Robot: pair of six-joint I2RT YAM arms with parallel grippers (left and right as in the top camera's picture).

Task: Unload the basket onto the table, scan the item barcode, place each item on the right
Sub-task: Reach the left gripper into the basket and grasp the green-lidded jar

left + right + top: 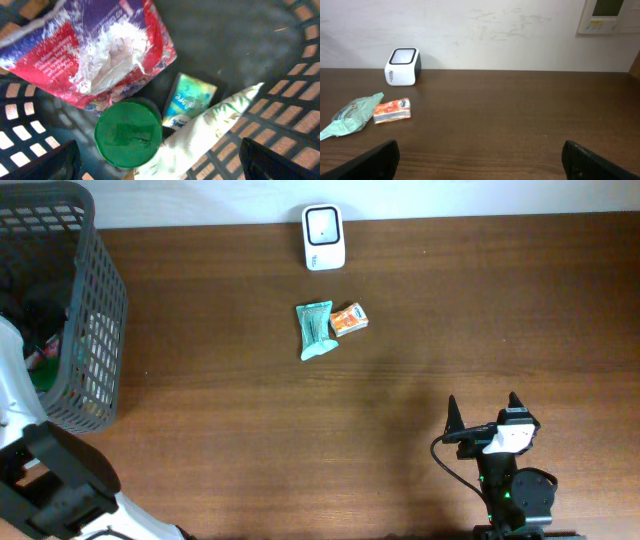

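left claw (162,167) spread above bag (85,45) and lid (128,132) in left basket (100,310), we judge to pick an item | right claw (483,405) spread, parked near right | scanner (324,237) far on desk (420,350)

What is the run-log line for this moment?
left tool: open, in basket above green lid | right tool: open, empty | teal packet, orange packet: on table before scanner
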